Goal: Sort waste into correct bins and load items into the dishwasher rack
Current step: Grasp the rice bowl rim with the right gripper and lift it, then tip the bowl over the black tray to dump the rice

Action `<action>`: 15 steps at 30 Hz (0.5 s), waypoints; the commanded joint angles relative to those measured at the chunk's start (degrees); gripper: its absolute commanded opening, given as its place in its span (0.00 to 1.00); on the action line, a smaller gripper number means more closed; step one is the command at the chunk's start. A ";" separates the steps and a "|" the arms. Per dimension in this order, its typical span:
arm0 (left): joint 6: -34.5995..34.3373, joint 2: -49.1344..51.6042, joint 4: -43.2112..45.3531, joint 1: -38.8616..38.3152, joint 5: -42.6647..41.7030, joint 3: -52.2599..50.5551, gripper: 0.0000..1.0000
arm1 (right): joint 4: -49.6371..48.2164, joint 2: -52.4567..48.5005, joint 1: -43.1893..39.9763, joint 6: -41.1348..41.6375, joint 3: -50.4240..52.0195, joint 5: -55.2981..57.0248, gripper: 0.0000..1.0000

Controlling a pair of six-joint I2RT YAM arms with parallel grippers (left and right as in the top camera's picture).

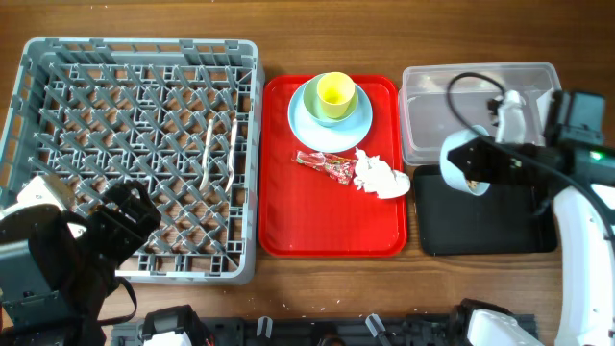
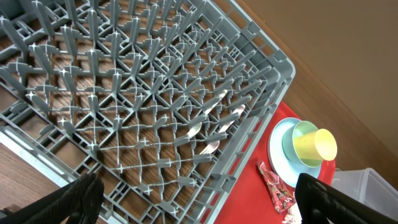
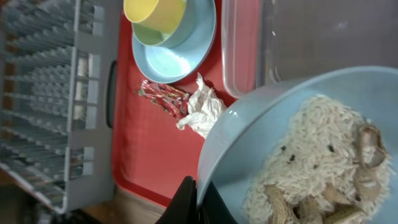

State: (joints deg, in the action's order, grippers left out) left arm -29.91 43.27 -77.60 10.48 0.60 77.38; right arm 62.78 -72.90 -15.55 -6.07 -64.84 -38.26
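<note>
My right gripper (image 1: 492,159) (image 3: 200,198) is shut on the rim of the small light blue bowl (image 1: 459,168) (image 3: 249,134). It holds the bowl tilted above the left end of the black tray (image 1: 485,221). Rice scraps with beige bits (image 3: 314,168) lie in the bowl. The clear tub (image 1: 478,96) (image 3: 280,43) stands behind the black tray. On the red tray (image 1: 327,211) are the light blue plate (image 1: 309,125) with the yellow-green cup (image 1: 332,93), the red wrapper (image 1: 324,165) and the white napkin (image 1: 382,178). The white fork and spoon (image 1: 219,152) (image 2: 214,118) lie in the grey rack (image 1: 135,154). My left gripper (image 1: 123,223) (image 2: 199,211) is open over the rack's front left.
The red tray (image 3: 143,149) lies between the rack and the bins. The cup (image 2: 314,144) (image 3: 155,15), wrapper (image 2: 278,186) (image 3: 163,96) and napkin (image 3: 200,111) also show in the wrist views. A cable (image 1: 471,82) loops over the clear tub.
</note>
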 commanded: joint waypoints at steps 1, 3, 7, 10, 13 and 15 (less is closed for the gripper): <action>-0.57 -0.15 0.13 0.35 0.57 0.42 1.00 | -2.03 0.74 -7.91 -6.49 6.51 -14.58 0.04; -0.57 -0.15 0.13 0.35 0.57 0.42 1.00 | -4.42 0.74 -12.90 -7.54 10.29 -20.09 0.04; -0.57 -0.15 0.13 0.35 0.57 0.42 1.00 | -7.65 0.74 -21.44 -9.75 16.20 -28.17 0.04; -0.57 -0.15 0.13 0.35 0.57 0.42 1.00 | -11.45 0.52 -26.12 -10.40 21.79 -32.79 0.04; -0.57 -0.15 0.13 0.35 0.57 0.42 1.00 | -16.35 -0.09 -29.53 -9.77 27.08 -39.54 0.04; -0.57 -0.15 0.13 0.35 0.57 0.42 1.00 | -18.75 -0.83 -31.36 -8.13 29.22 -45.72 0.04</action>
State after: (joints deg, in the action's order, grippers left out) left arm -29.91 43.27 -77.58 10.48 0.62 77.38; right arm 46.72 -72.97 -44.25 -14.46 -38.65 -70.11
